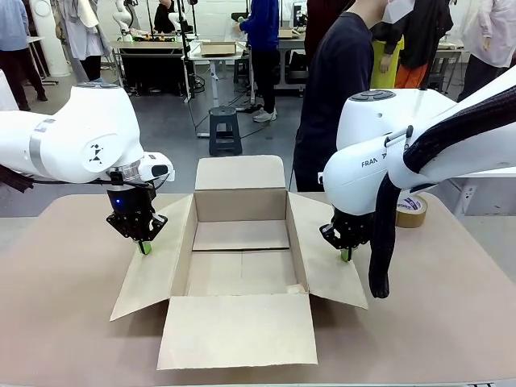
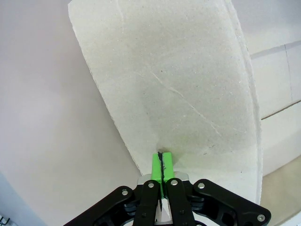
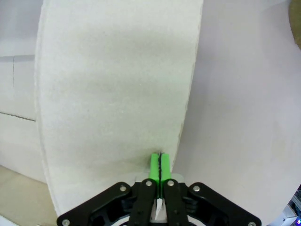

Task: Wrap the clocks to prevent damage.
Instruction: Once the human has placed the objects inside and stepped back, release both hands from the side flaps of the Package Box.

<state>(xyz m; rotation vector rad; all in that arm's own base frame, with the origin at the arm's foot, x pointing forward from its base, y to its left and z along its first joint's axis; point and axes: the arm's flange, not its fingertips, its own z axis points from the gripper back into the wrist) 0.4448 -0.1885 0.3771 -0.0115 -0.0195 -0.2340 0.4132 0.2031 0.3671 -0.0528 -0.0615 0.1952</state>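
Front view: a brown, open-topped cardboard box (image 1: 240, 278) sat in the middle of the tan table (image 1: 64, 306), its four flaps folded outward and its floor showing plain cardboard. The left gripper (image 1: 143, 246) pointed straight down with its green pads pinched together on nothing, tips on or just above the left side flap (image 1: 157, 274), near that flap's outer edge. The right gripper (image 1: 345, 255) mirrored it over the right side flap (image 1: 326, 266), likewise clenched and empty. The box opening lay inward from each set of fingers, between the two arms, and neither arm was clearly nearer. A roll of brown packing tape (image 1: 411, 211) rested near the right arm, and a person in dark clothing (image 1: 339, 89) stood at the far side.

Left wrist view: the closed left gripper (image 2: 161, 160) met the pale flap (image 2: 178, 84) close to its table-side edge, the flap's long axis running away from the fingers.

Right wrist view: the closed right gripper (image 3: 160, 162) stood at the matching flap (image 3: 117, 94), just inside its outer edge.
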